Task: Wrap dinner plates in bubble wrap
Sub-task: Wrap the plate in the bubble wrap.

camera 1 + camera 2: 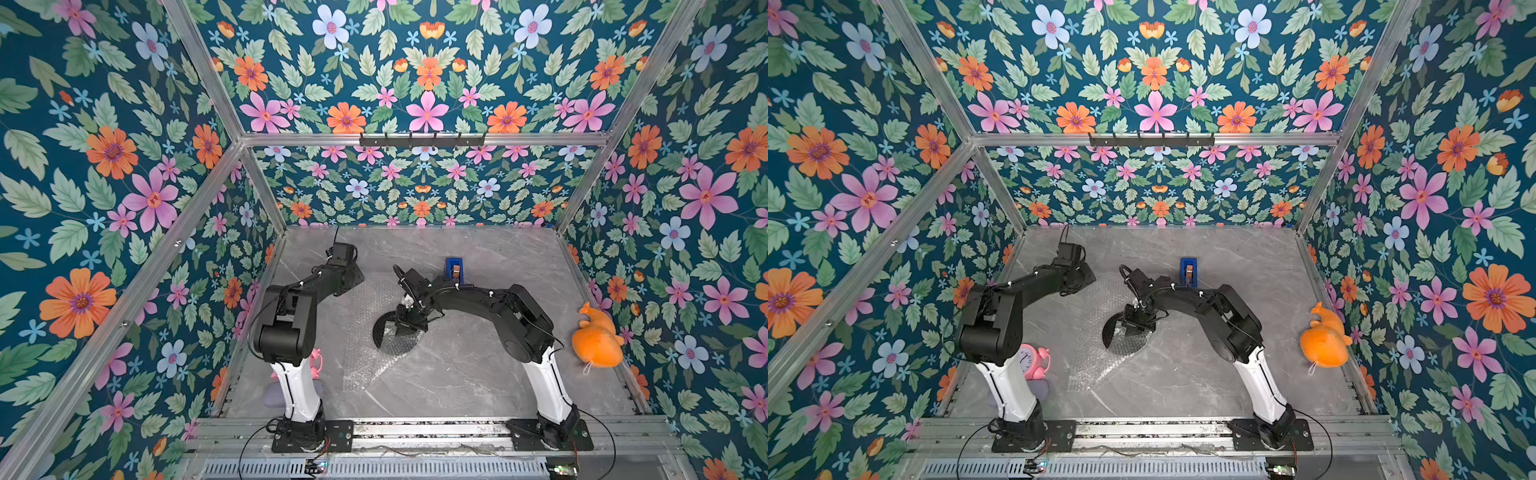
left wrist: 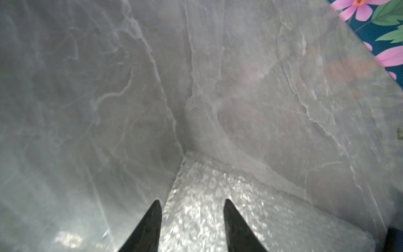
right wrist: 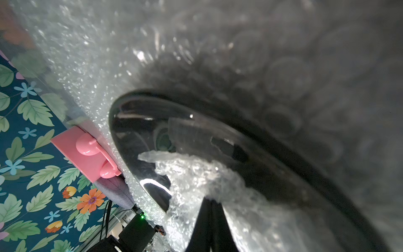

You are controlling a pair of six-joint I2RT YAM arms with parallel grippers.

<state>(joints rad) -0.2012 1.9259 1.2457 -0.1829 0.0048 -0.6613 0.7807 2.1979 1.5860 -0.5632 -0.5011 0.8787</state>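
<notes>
Jaws of the right gripper (image 3: 210,201) are pressed together on a crumpled fold of the bubble wrap (image 3: 196,176), bunched over the rim of the black plate (image 3: 139,135), presumably so the film can be carried across the plate's face. The plate lies on the sheet near the middle of the grey table (image 1: 478,374). In both top views one side of the plate is veiled by film and a crescent of it stays bare. Beyond the plate, the left gripper (image 2: 192,203) has its fingers apart with nothing between them, poised over a far corner of the sheet (probably the next flap to lift or pin). A pink clock (image 1: 1034,359) and an orange plush toy (image 1: 596,340) sit well apart from the plate.
</notes>
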